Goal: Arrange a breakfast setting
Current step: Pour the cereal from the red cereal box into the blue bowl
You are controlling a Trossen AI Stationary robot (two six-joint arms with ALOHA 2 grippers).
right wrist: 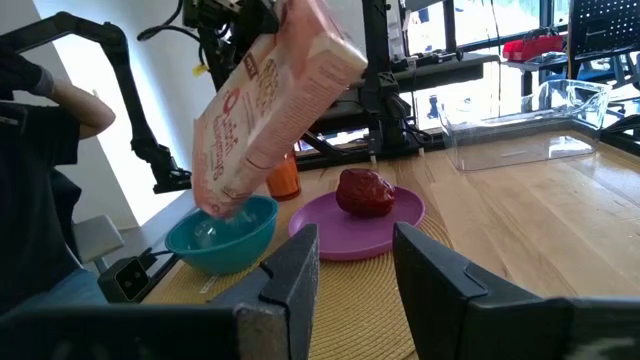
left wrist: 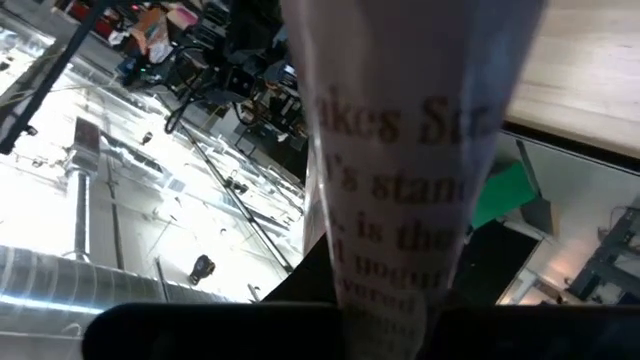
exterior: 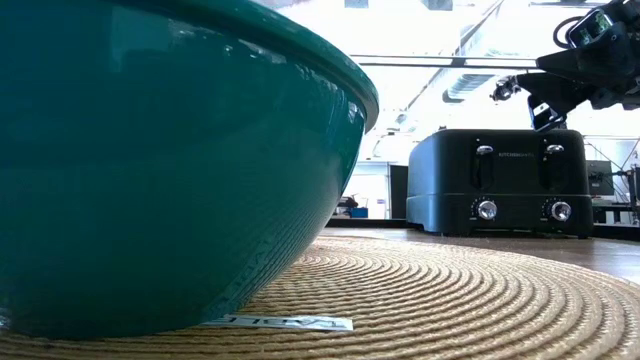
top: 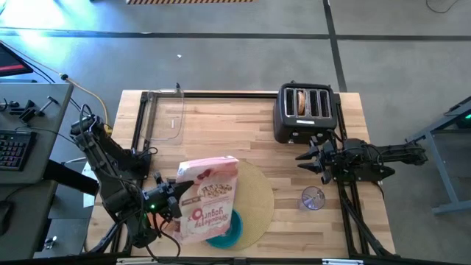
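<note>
Now I see my left gripper [top: 171, 197] at the near table edge, pinching the cereal box [top: 208, 197] and holding it tilted, mouth down, over the teal bowl [top: 227, 237]. This bowl stands on the near side of the round tan mat [top: 257, 195]. Beside the bowl on the mat is the purple plate [right wrist: 362, 226] with a red fruit [right wrist: 366, 191] on it, and an orange cup [right wrist: 284, 176] stands behind them. Farther to the right, the clear glass [top: 313, 198] stands on the bare table. My right gripper [top: 310, 160] hovers between the glass and the black toaster [top: 303, 111], its fingers partly spread and empty.
</note>
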